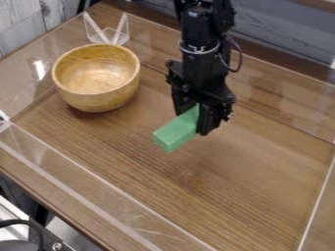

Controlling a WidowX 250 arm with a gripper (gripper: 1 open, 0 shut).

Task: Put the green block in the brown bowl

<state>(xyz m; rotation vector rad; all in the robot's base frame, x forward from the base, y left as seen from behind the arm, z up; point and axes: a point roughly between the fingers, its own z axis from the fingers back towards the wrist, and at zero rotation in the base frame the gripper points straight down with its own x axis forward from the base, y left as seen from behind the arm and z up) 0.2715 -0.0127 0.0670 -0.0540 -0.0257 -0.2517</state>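
Note:
The green block (pixel 173 135) hangs tilted above the wooden table, its upper right end pinched between the black fingers of my gripper (pixel 199 122), which points down and is shut on it. The brown bowl (pixel 96 76) sits to the left at the back, round, light wood, with nothing inside. The block is clear of the table surface and well to the right of the bowl.
A clear plastic wall (pixel 78 181) rims the wooden table (pixel 249 186) along its front and left edges. A thin clear object (pixel 105 29) stands just behind the bowl. A grey plank wall runs across the back.

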